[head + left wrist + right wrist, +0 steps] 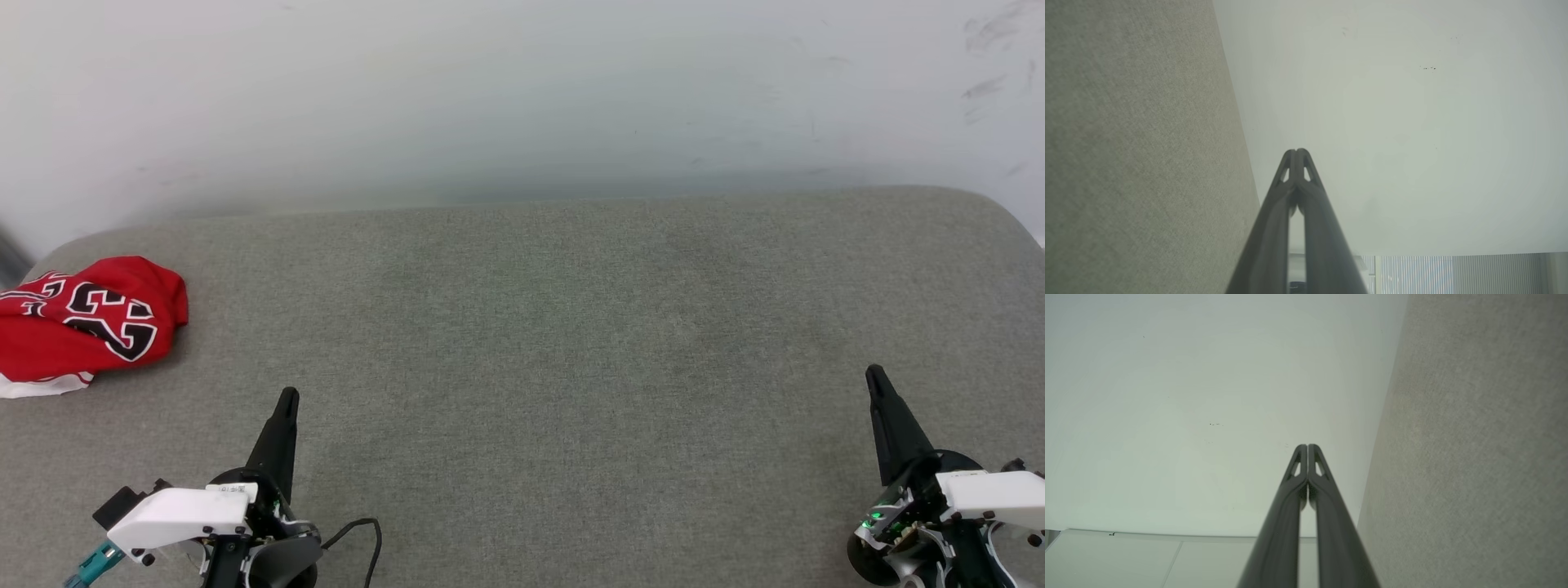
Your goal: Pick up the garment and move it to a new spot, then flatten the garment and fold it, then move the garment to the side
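The garment (90, 327) is a red jersey with black, white-outlined numbers, lying bunched up at the far left edge of the grey padded surface (539, 327), with a bit of white fabric under its near edge. My left gripper (287, 398) is shut and empty at the lower left, to the right of and nearer than the garment, not touching it. My right gripper (873, 376) is shut and empty at the lower right, far from the garment. In the wrist views the left gripper (1295, 151) and the right gripper (1307, 446) have their tips pressed together, pointing toward the wall.
A pale wall (522, 98) rises behind the grey surface's far edge. The surface has rounded back corners at left and right. A black cable (367, 539) loops by my left wrist. Slatted blinds (1453, 273) appear low in the left wrist view.
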Controlling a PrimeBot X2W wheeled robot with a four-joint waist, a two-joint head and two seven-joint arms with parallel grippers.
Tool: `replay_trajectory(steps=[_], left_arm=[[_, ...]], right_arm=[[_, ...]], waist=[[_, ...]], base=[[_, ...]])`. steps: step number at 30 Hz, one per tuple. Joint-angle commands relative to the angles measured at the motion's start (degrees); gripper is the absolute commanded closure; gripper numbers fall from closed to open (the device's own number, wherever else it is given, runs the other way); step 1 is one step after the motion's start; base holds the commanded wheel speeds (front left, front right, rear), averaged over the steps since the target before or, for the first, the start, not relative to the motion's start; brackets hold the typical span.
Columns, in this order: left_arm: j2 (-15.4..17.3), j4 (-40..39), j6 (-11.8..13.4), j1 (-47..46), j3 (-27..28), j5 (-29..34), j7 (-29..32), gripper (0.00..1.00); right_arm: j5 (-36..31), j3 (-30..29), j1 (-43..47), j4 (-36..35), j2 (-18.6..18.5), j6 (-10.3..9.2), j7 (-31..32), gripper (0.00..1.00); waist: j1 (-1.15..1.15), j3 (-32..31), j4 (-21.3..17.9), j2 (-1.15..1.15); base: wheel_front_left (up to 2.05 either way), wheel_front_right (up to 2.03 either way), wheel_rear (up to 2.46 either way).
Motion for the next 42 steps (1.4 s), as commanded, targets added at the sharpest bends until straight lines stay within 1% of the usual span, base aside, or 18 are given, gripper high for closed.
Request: replay_trajectory(steps=[1,14,15,19,27,32,38,42], left_arm=[[-0.1,0.0,-0.2,-0.4,0.2,0.1,0.2,1.0],[-0.1,0.0,-0.2,-0.4,0.2,0.1,0.2,1.0],[0.0,0.0,0.0,0.0,0.0,0.0,0.0,0.0],[-0.2,1.4,0.0,1.4,-0.3,0.2,-0.3,0.0],[-0.1,-0.4,0.0,2.5,-0.4,2.4,-2.6,0.0],[-0.1,-1.4,0.0,3.1,0.1,4.7,-4.0,0.0],[-0.1,-2.4,0.0,3.6,1.6,9.5,-5.5,0.0],[-0.1,-3.9,0.0,3.9,2.3,13.6,-6.5,0.0]], right_arm=[[-0.3,0.0,-0.6,0.0,0.2,0.0,0.0,1.0],[-0.3,0.0,-0.6,0.0,0.2,0.0,0.0,1.0],[0.0,0.0,0.0,0.0,0.0,0.0,0.0,0.0],[-0.1,0.2,1.4,1.4,0.0,-0.01,-0.2,0.0],[-2.2,2.0,2.1,0.3,0.0,-0.01,-2.6,0.0],[-4.8,2.5,2.3,0.0,0.0,0.0,-3.9,0.0],[-11.2,1.9,2.3,-0.7,0.1,0.0,-5.5,0.0],[-17.6,1.3,2.3,-1.7,0.1,0.0,-6.4,0.0]], waist=[[0.0,0.0,0.0,0.0],[0.0,0.0,0.0,0.0],[0.0,0.0,0.0,0.0],[0.0,0.0,0.0,0.0],[0.0,0.1,-0.1,0.0],[0.0,0.2,-0.1,0.0],[0.0,0.3,-0.2,0.0],[0.0,0.4,-0.3,0.0]], base=[[0.0,0.0,0.0],[0.0,0.0,0.0],[0.0,0.0,0.0],[0.0,0.0,0.0],[0.0,0.0,0.0],[0.0,0.0,0.0],[0.0,0.0,0.0],[0.0,0.0,0.0]])
